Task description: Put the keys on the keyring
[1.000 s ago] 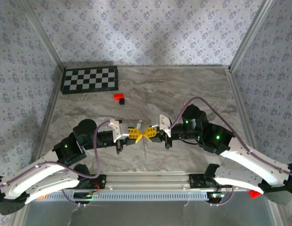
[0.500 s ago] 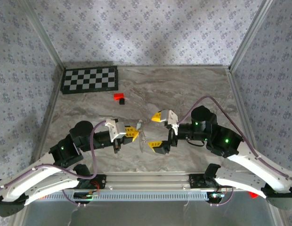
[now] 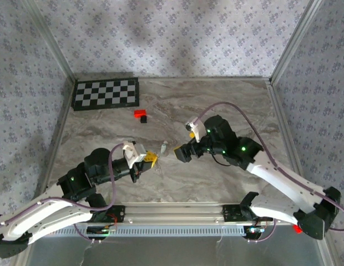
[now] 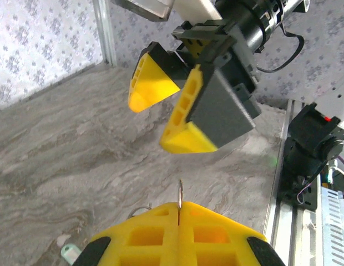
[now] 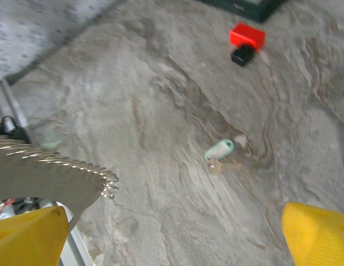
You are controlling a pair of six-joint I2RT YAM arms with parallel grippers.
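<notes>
My left gripper is shut on the keyring, a thin metal loop that pokes up edge-on from between its yellow fingertips. My right gripper stands open with nothing between its fingers, a short way right of the left one and facing it. The key, small and pale with a teal tag, lies flat on the marble table between the two grippers. In the right wrist view a line of pale beads edges a grey shape at the left.
A small red-and-black block lies behind the key. The checkerboard sits at the back left. Patterned walls with metal posts close in the table. A metal rail runs along the near edge.
My right gripper has opened and pulled away from the left one, swinging down and back. My left gripper has drawn back down-left, still shut. The key now lies on the table between them.
</notes>
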